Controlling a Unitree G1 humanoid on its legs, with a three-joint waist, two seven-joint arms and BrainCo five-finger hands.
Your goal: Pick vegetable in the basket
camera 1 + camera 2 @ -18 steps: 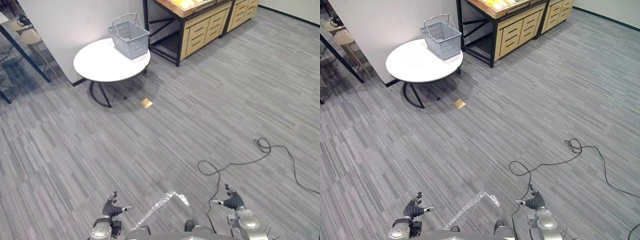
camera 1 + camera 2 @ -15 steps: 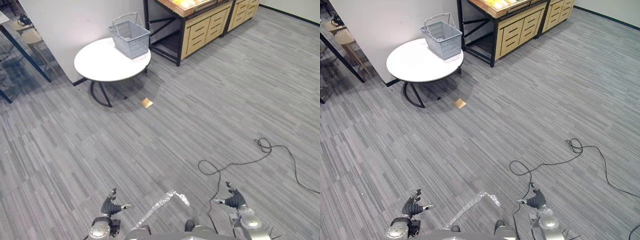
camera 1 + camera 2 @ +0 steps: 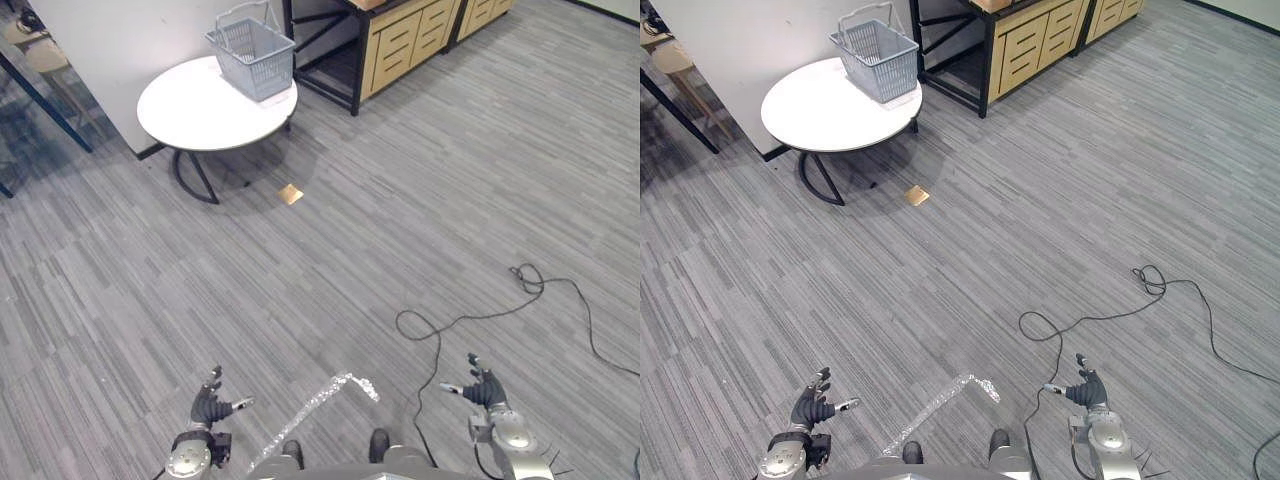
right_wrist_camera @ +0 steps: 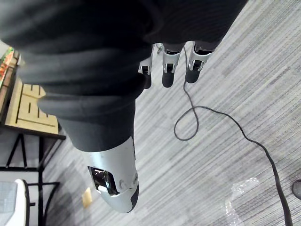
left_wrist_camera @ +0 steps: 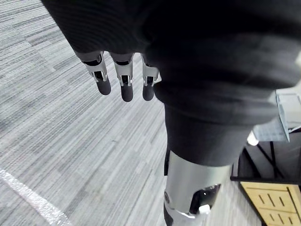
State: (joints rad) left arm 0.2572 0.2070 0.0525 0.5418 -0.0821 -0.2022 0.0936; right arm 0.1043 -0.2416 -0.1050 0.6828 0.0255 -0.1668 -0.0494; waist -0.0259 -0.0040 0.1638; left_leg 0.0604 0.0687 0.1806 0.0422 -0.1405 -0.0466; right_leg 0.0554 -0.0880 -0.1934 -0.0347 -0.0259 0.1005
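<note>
A grey wire basket with its handles raised stands on the far edge of a round white table, far ahead on my left. Its inside looks bare from here. My left hand hangs low by my side over the carpet, fingers relaxed and holding nothing. My right hand hangs the same way on the other side, fingers straight and empty. Both hands are far from the table and basket.
A black-framed stand with pale wooden drawers is right of the table. A white wall rises behind the table. A small tan square and a strip of clear film lie on the grey carpet.
The whole picture has shifted, so the camera has moved: table and basket now sit higher and further left. Both hands stay open and low, a little wider apart.
</note>
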